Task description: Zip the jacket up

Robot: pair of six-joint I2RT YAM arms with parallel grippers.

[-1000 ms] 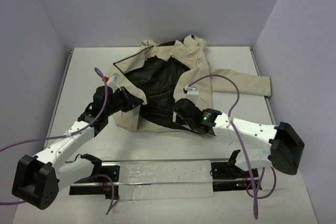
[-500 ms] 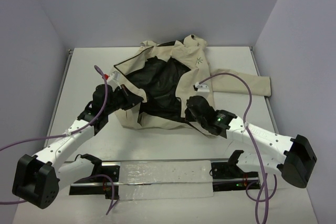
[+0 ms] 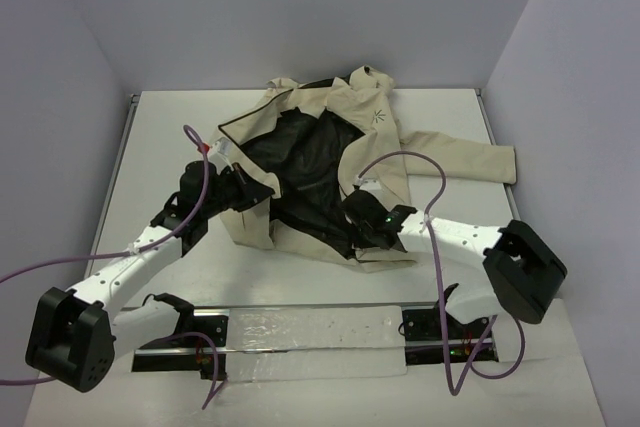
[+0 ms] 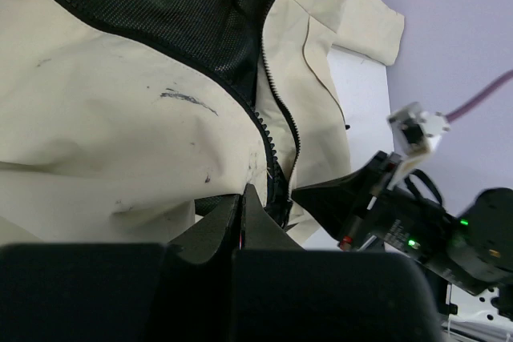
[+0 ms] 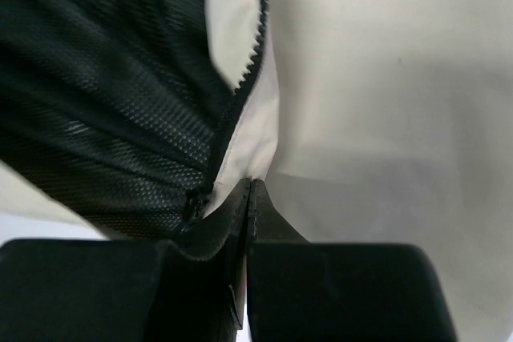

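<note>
The right gripper (image 5: 252, 186) has its fingers pressed shut, pinching the jacket (image 3: 385, 152) at its near hem beside the zipper teeth (image 5: 243, 78). The left gripper (image 4: 244, 195) is likewise closed on the left panel's zipper edge. The jacket lies open, lining up, across the table (image 3: 160, 147), far centre.

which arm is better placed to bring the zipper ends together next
Probably right. The right gripper is shut on the jacket right where the zipper teeth end. The left gripper is also shut on the jacket, just beside the other row, so it looks better suited to anchoring.
</note>
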